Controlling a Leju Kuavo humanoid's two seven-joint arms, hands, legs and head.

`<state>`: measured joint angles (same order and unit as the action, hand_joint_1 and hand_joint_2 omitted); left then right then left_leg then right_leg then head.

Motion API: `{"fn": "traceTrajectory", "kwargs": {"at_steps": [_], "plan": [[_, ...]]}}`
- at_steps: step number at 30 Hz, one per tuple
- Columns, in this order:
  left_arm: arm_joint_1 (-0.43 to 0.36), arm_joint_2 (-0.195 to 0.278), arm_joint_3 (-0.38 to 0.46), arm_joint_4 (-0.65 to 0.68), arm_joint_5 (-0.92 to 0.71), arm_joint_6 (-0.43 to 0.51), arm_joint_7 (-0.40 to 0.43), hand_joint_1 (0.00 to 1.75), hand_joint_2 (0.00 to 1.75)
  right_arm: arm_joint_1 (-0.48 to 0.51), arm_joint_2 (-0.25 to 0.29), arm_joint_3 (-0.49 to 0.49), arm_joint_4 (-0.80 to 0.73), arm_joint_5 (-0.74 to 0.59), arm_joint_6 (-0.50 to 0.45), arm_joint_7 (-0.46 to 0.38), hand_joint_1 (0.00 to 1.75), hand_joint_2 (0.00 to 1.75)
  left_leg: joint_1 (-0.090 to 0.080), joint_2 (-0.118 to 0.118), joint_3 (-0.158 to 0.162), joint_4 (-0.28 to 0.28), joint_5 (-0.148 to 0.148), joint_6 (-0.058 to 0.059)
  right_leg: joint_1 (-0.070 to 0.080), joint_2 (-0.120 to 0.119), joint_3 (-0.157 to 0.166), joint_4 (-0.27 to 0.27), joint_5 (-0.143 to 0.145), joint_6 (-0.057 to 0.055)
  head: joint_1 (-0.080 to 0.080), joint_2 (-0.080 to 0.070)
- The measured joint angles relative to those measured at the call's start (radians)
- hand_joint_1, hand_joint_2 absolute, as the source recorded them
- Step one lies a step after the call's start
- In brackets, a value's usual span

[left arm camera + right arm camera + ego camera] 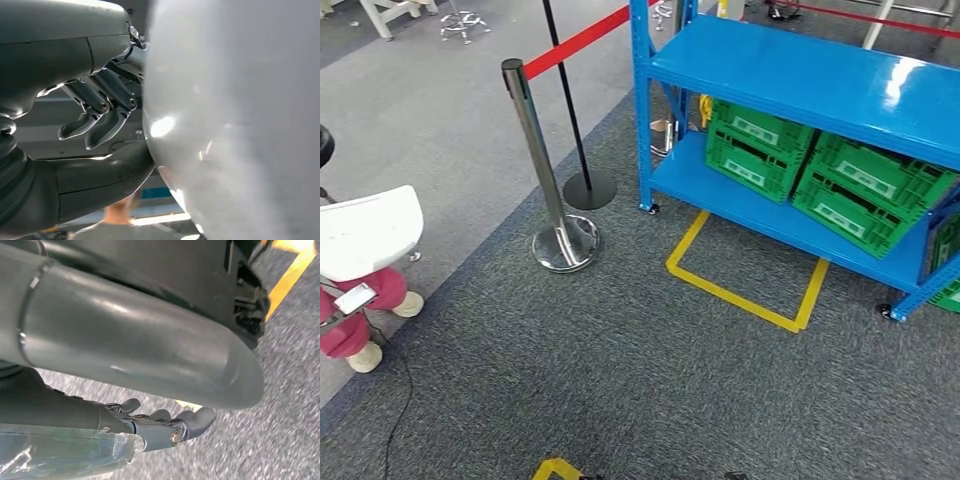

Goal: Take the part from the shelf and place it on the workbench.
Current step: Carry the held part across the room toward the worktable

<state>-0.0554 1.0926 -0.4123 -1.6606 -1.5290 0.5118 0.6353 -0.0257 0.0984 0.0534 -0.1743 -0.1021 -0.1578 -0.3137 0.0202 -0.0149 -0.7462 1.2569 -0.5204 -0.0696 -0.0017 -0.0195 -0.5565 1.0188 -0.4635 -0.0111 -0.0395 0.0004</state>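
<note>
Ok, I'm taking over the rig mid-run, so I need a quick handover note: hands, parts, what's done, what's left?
Left hand: fingers curled, holding the white part.
Right hand: fingers stretched out above the carpet, gripping nothing.
Blue shelf is ahead to the right, with green crates on its lower level; no part can be made out on it.
Done: part taken from the shelf.
Left: carry the part to the workbench and place it.

Dark grey carpet (622,360) covers the near floor, with paler grey flooring (433,110) at far left. A yellow taped rectangle (746,290) lies on the carpet. A chrome stanchion (546,170) and a black stanchion (573,110) carry red belt (576,42). At near left is the white part, held in the left hand.
</note>
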Motion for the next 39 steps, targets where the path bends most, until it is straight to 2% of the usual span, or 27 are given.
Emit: {"fn": "traceTrajectory", "kwargs": {"at_steps": [1,2,3,4,6,7,9,11,13,15,16,17,18,20,22,24,25,27,29,30,31,32,33,35,37,38,39], "plan": [[0.000,-0.001,-0.001,0.000,0.000,0.000,0.000,1.75,1.75,0.001,0.000,0.000,0.000,0.000,0.000,0.000,0.00,0.00,0.001,0.003,-0.005,0.013,0.005,-0.002,0.000,-0.016,0.000,0.000,-0.001,0.000,0.000,0.000],[0.000,-0.001,-0.001,0.000,0.000,0.000,0.000,1.75,1.75,0.001,0.000,0.000,0.000,0.001,0.000,0.000,0.00,0.00,0.001,0.007,0.012,-0.016,0.028,-0.002,0.000,-0.032,0.001,0.000,-0.003,0.001,0.000,0.000],[-0.001,-0.001,-0.001,0.000,0.000,0.001,0.000,1.75,1.75,0.000,0.000,0.000,0.000,0.001,0.000,0.000,0.00,0.00,0.001,0.020,0.049,-0.079,0.062,-0.003,0.000,-0.046,0.004,0.000,-0.005,0.004,0.000,0.000],[-0.003,-0.001,-0.001,0.000,0.000,0.001,0.000,1.75,1.75,-0.001,0.000,0.000,0.000,0.001,0.000,0.000,0.00,0.00,-0.001,0.044,0.092,-0.154,0.090,-0.003,0.002,-0.059,0.006,0.000,-0.008,0.008,0.000,0.000],[-0.006,0.000,-0.001,0.000,0.000,0.002,0.000,1.75,1.75,-0.003,0.000,0.000,0.000,0.002,0.000,0.000,0.00,0.00,-0.006,0.076,0.149,-0.257,0.120,0.009,0.009,-0.081,0.011,0.001,-0.014,0.018,0.000,0.000],[-0.008,0.000,-0.001,0.000,0.000,0.002,0.000,1.75,1.75,-0.003,0.000,0.000,0.000,0.002,0.000,0.000,0.00,0.00,-0.008,0.077,0.156,-0.273,0.121,0.017,0.013,-0.092,0.013,0.000,-0.016,0.023,0.000,0.000],[-0.007,0.001,-0.001,0.000,0.000,0.002,0.000,1.75,1.75,-0.005,0.000,0.000,0.000,0.002,0.000,0.000,0.00,0.00,-0.008,0.052,0.151,-0.276,0.124,0.034,0.013,-0.106,0.018,-0.004,-0.019,0.033,0.000,0.000],[-0.008,0.004,-0.001,-0.001,0.000,0.002,0.000,1.75,1.75,-0.006,0.001,0.000,0.000,0.002,0.000,0.000,0.00,0.00,-0.004,0.029,0.149,-0.279,0.128,0.046,0.009,-0.063,0.005,0.030,-0.045,0.043,0.001,0.000],[-0.009,0.006,-0.001,-0.001,0.000,0.003,0.000,1.75,1.75,-0.006,0.001,0.000,0.000,0.002,0.000,0.000,0.00,0.00,-0.002,0.008,0.147,-0.279,0.130,0.055,0.008,-0.001,-0.049,0.149,-0.107,0.047,0.003,0.000],[-0.009,0.003,-0.003,-0.001,0.000,0.004,0.000,1.75,1.75,-0.005,0.001,0.000,0.000,0.002,0.000,0.000,0.00,0.00,-0.003,-0.016,0.145,-0.279,0.131,0.059,0.009,0.017,-0.114,0.278,-0.153,0.045,0.002,0.000],[-0.009,0.002,-0.004,-0.001,0.000,0.004,0.000,1.75,1.75,-0.004,0.001,0.000,0.000,0.002,0.000,0.000,0.00,0.00,-0.003,-0.030,0.145,-0.279,0.131,0.059,0.009,0.018,-0.128,0.298,-0.148,0.044,0.002,0.000],[-0.009,0.001,-0.005,-0.001,0.000,0.004,0.000,1.75,1.75,-0.003,0.001,0.000,0.000,0.002,0.000,0.001,0.00,0.00,-0.003,-0.045,0.146,-0.279,0.132,0.058,0.009,0.021,-0.121,0.274,-0.123,0.042,0.002,0.000],[-0.009,0.000,-0.005,-0.001,0.000,0.004,0.000,1.75,1.75,-0.003,0.001,0.000,0.000,0.002,0.000,0.001,0.00,0.00,-0.003,-0.060,0.146,-0.278,0.132,0.057,0.008,0.030,-0.095,0.211,-0.083,0.040,0.003,0.000],[-0.010,0.000,-0.005,-0.001,0.000,0.004,0.000,1.75,1.75,-0.004,0.001,0.000,0.000,0.002,0.000,0.001,0.00,0.00,-0.001,-0.087,0.144,-0.275,0.133,0.051,0.002,0.076,-0.034,0.071,-0.021,0.037,0.002,0.000],[-0.012,0.000,-0.004,-0.001,0.000,0.004,0.000,1.75,1.75,-0.006,0.001,0.000,0.000,0.002,-0.001,0.001,0.00,0.00,0.001,-0.111,0.136,-0.274,0.138,0.040,-0.001,0.106,-0.004,0.011,-0.008,0.035,0.001,0.000],[-0.011,0.003,-0.004,-0.001,0.000,0.006,0.000,1.75,1.75,-0.007,0.002,0.000,0.000,0.002,-0.001,0.001,0.00,0.00,0.006,-0.135,0.129,-0.278,0.146,0.026,0.001,0.086,0.002,0.007,-0.006,0.027,0.001,0.000],[-0.009,0.004,-0.004,-0.001,0.000,0.006,0.000,1.75,1.75,-0.008,0.002,0.000,0.000,0.002,-0.002,0.001,0.00,0.00,0.007,-0.132,0.126,-0.275,0.145,0.021,0.001,0.072,0.003,0.005,-0.003,0.021,0.000,0.000],[-0.011,0.007,-0.004,-0.001,0.000,0.007,0.000,1.75,1.75,-0.007,0.004,0.000,0.000,0.002,-0.003,0.001,0.00,0.00,0.002,-0.080,0.096,-0.218,0.110,0.014,-0.001,0.044,0.004,-0.001,0.002,0.009,-0.005,0.000],[-0.012,0.004,-0.005,-0.001,0.000,0.008,0.000,1.75,1.75,-0.005,0.004,0.000,0.000,0.002,-0.004,0.001,0.00,0.00,-0.001,-0.016,0.032,-0.086,0.044,0.008,0.002,0.015,0.003,-0.002,0.002,0.003,-0.010,0.000],[-0.010,0.001,-0.006,-0.001,0.000,0.008,0.000,1.75,1.75,-0.003,0.004,0.000,0.000,0.002,-0.006,0.002,0.00,0.00,-0.001,-0.004,0.002,-0.023,0.020,0.007,0.004,0.000,0.002,-0.002,0.001,0.002,-0.010,0.000],[-0.008,-0.001,-0.007,-0.001,0.000,0.008,0.000,1.75,1.75,-0.002,0.004,0.000,0.000,0.002,-0.007,0.002,0.00,0.00,-0.001,0.001,-0.013,0.010,0.014,0.006,0.004,-0.015,0.002,-0.002,0.000,0.002,-0.010,0.000],[-0.007,-0.002,-0.007,-0.001,0.000,0.008,0.000,1.75,1.75,-0.002,0.004,0.000,0.000,0.002,-0.008,0.002,0.00,0.00,-0.001,0.004,-0.007,0.003,0.027,0.006,0.005,-0.030,0.002,-0.002,-0.001,0.003,-0.010,0.000],[-0.007,-0.002,-0.008,-0.001,0.000,0.009,0.000,1.75,1.75,-0.002,0.004,0.000,0.000,0.002,-0.009,0.003,0.00,0.00,-0.001,0.010,0.020,-0.042,0.055,0.007,0.005,-0.044,0.004,-0.002,-0.003,0.004,-0.010,0.000],[-0.008,-0.002,-0.007,-0.001,0.000,0.009,0.000,1.75,1.75,-0.004,0.005,0.000,0.000,0.003,-0.010,0.003,0.00,0.00,-0.005,0.063,0.102,-0.181,0.109,0.009,0.010,-0.070,0.010,-0.001,-0.009,0.011,-0.011,0.000],[-0.008,-0.002,-0.005,-0.001,0.000,0.011,0.000,1.75,1.75,-0.004,0.005,0.000,0.000,0.004,-0.010,0.003,0.00,0.00,-0.010,0.104,0.144,-0.258,0.126,0.021,0.019,-0.092,0.017,0.000,-0.017,0.020,-0.010,0.000],[-0.006,-0.002,-0.004,-0.001,0.000,0.012,0.000,1.75,1.75,-0.004,0.005,0.000,0.000,0.005,-0.010,0.003,0.00,0.00,-0.013,0.100,0.144,-0.264,0.123,0.029,0.023,-0.104,0.020,-0.002,-0.021,0.023,-0.010,0.000],[-0.003,-0.002,-0.003,-0.001,0.000,0.014,0.000,1.75,1.75,-0.004,0.005,0.000,0.000,0.006,-0.010,0.003,0.00,0.00,-0.012,0.083,0.142,-0.266,0.125,0.036,0.023,-0.117,0.024,-0.003,-0.025,0.027,-0.009,0.000]]}}
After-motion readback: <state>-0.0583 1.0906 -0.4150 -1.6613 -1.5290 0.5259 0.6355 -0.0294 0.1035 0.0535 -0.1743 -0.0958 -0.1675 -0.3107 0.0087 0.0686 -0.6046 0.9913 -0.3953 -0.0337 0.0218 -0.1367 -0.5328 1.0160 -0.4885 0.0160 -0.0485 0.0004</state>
